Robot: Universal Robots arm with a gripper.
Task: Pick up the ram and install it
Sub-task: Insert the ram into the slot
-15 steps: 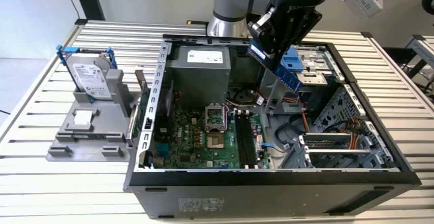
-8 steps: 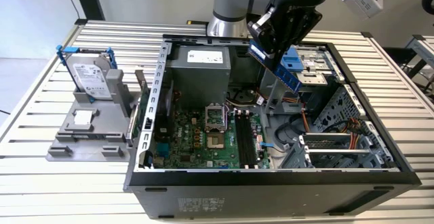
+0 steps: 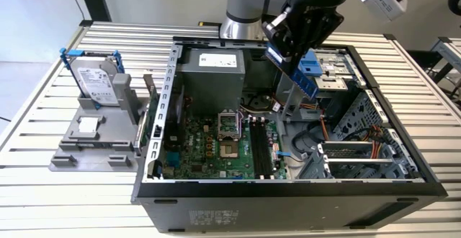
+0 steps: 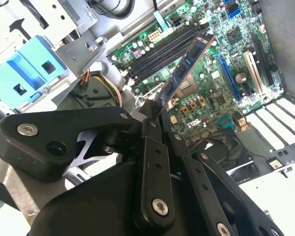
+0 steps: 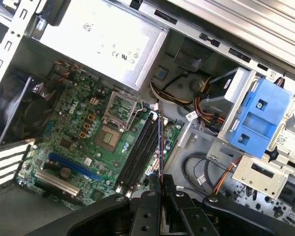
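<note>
blue ram (image 4: 187, 66) | thin long narrow stick, tilted | clamped in claw (image 4: 154, 111)

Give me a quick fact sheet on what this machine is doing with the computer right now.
Tool: shut on the middle of the ram
Ram: thin blue stick, tilted, held in the air over the open computer case
Memory slots: long and black, on the green motherboard; ram not yet seated in them
Hard drive: in a blue frame, standing in a grey stand outside the case, at the exterior view's left
</note>
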